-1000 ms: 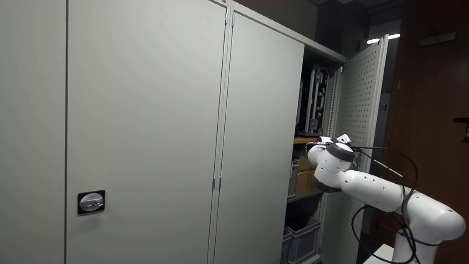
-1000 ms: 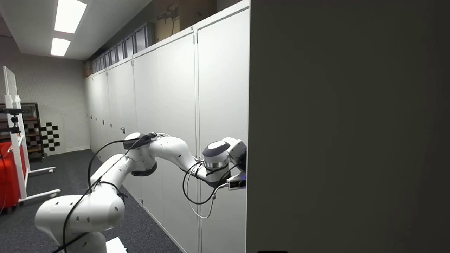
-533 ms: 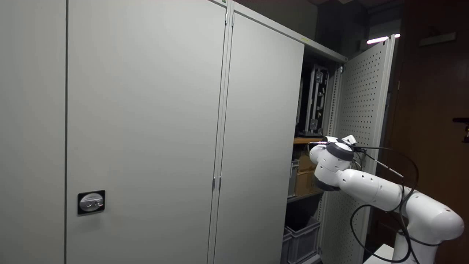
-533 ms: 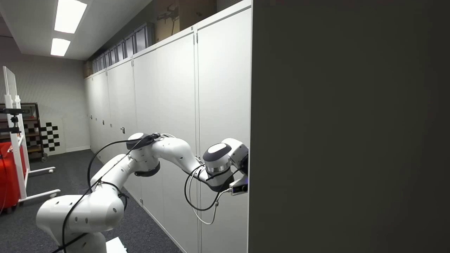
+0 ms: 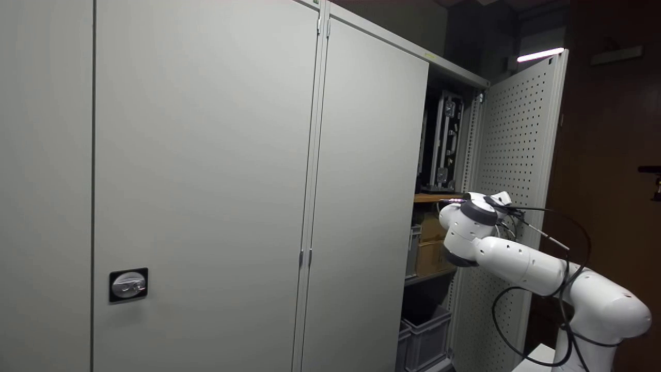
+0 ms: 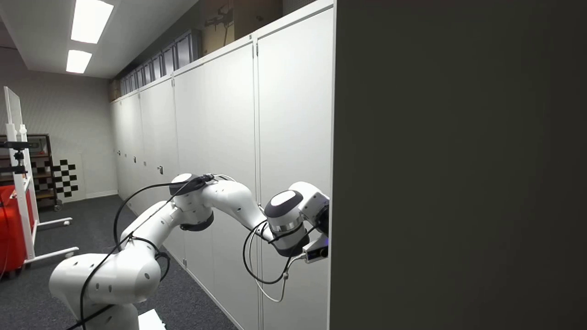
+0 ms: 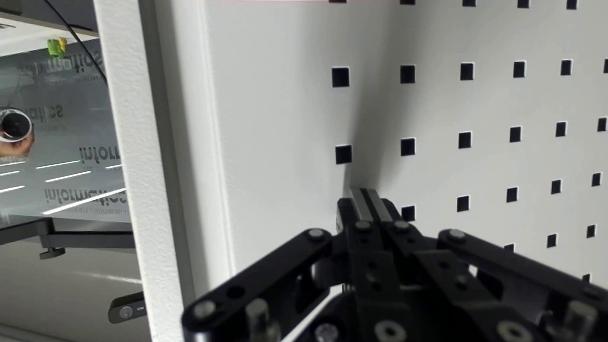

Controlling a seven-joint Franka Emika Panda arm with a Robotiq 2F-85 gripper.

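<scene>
A light-grey cabinet door (image 5: 516, 134) with a perforated inner side stands swung out. In the wrist view my gripper (image 7: 365, 191) is shut, its finger pads side by side with nothing between them. The tips are at the inner face of the door (image 7: 285, 118), close to its rows of square holes; they look to be touching it, or nearly so. The door's raised edge (image 7: 142, 166) runs down left of the fingers. In an exterior view the door's dark outer side (image 6: 435, 160) hides the gripper; in both exterior views only the arm (image 6: 284, 206) shows.
Inside the cabinet are a black case (image 5: 446, 144), a wooden shelf (image 5: 434, 198), cardboard boxes (image 5: 431, 257) and grey bins (image 5: 428, 336). The neighbouring door (image 5: 369, 181) is closed. Cables (image 5: 508, 330) loop off the arm. Past the door edge, a hand holds a round object (image 7: 16, 126).
The perforated door has swung further outward, away from the cabinet. The arm's wrist has moved along with it, and the door's edge has shifted rightward in both exterior views.
</scene>
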